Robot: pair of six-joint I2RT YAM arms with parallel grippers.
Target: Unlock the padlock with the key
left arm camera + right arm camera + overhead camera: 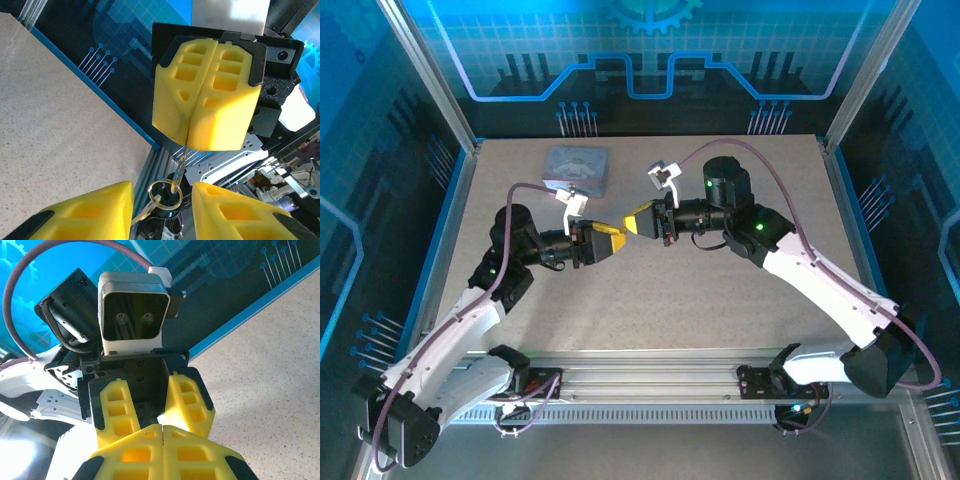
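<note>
A blue-grey box lies on the table at the back, left of centre, apart from both grippers. My right gripper (632, 226) is held above the middle of the table, shut on the key (178, 170). The key's thin blade hangs out of its closed yellow fingers (205, 100). A key ring (165, 195) with a second key dangles from it. My left gripper (162, 186) faces the right one tip to tip and is open. The ring hangs in the gap between its fingers without visibly touching them. In the right wrist view my shut fingertips (162, 440) point at the left gripper's spread fingers (116, 412).
The speckled beige table (720, 290) is walled by blue panels at the back and sides, with a metal rail (650, 370) along the near edge. Both arm bases sit at that rail. The grippers meet well above the surface.
</note>
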